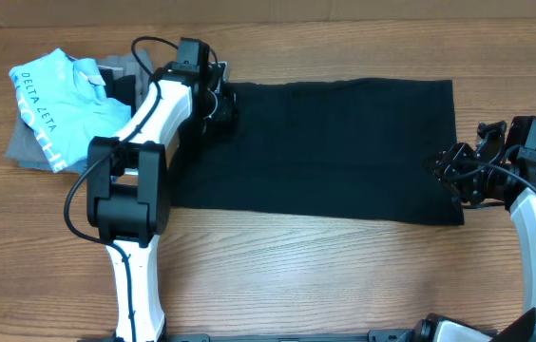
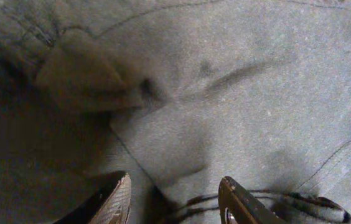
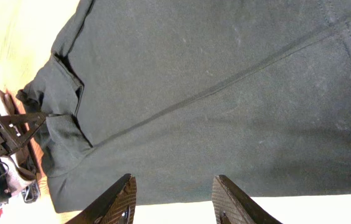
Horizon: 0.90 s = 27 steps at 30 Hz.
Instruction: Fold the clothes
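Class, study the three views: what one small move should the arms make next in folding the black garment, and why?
Probably close the left claw and pinch the left end of the black garment. The cloth lies flat in a long strip, both claws stand open at its ends, and the left claw is over cloth with nothing gripped, so no fold can start yet.

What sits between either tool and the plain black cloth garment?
Nothing visible. The left tool hangs over the left end of the plain black cloth garment, and the right tool over its right edge, with bare fabric under both. The light blue lettered shirt lies farther left.
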### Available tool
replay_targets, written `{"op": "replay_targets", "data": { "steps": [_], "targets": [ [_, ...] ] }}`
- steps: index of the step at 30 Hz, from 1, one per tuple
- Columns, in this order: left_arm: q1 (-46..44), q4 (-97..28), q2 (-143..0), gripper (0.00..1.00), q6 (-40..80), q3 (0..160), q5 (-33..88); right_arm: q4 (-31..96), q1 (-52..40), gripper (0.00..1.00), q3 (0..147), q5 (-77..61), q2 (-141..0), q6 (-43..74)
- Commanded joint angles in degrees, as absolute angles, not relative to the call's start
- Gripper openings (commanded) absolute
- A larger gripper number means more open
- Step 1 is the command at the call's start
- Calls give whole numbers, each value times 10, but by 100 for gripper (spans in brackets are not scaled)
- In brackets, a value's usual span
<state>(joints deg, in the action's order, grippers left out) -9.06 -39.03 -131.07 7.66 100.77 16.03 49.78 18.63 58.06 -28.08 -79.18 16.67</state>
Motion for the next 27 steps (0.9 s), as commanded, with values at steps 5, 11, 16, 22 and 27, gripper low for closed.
{"op": "replay_targets", "data": {
  "steps": [5,11,16,22,27],
  "targets": [
    [-98,-365,-1335,47,102,1005,167,497,183,44,592,-279,-785,165],
    [-105,-331,-1338,18,104,1006,178,498,183,43,592,-278,-785,164],
    [-104,-328,-1329,4,105,1014,181,498,183,43,592,-278,-785,164],
    [-98,-326,-1291,4,105,1022,181,475,183,43,592,-253,-785,180],
    [-84,-312,-1243,4,108,1023,181,403,183,42,592,-218,-788,229]
  ]
}}
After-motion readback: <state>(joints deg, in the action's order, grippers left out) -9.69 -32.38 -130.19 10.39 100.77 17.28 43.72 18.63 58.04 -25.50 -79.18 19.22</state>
